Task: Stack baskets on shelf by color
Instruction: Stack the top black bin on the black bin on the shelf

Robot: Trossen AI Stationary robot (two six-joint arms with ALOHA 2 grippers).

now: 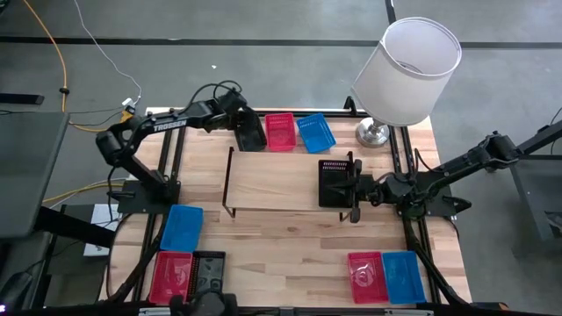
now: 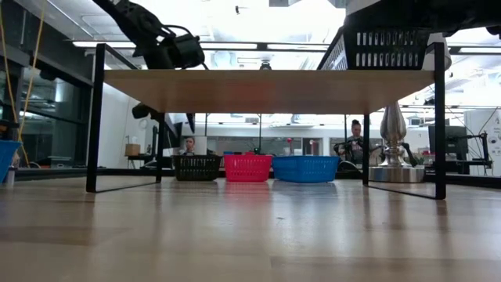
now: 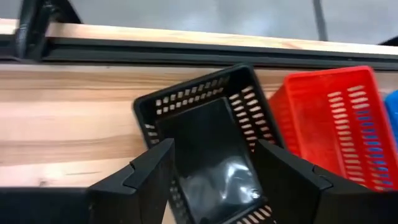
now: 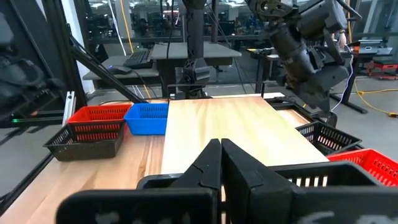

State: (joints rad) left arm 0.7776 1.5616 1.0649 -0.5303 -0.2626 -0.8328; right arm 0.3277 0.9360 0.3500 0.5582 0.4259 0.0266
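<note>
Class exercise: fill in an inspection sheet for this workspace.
Surface: wooden table, shelf mid-table.
Job's things: shelf basket, black, on the shelf's right end; rear black basket, red basket and blue basket behind the shelf; front baskets, five, at the front corners.
Clutter: lamp.
Grippers: left gripper open over rear black basket; right gripper shut at shelf basket's rim.
Cables: yellow cable on floor.
Surroundings: person seated beyond.
</note>
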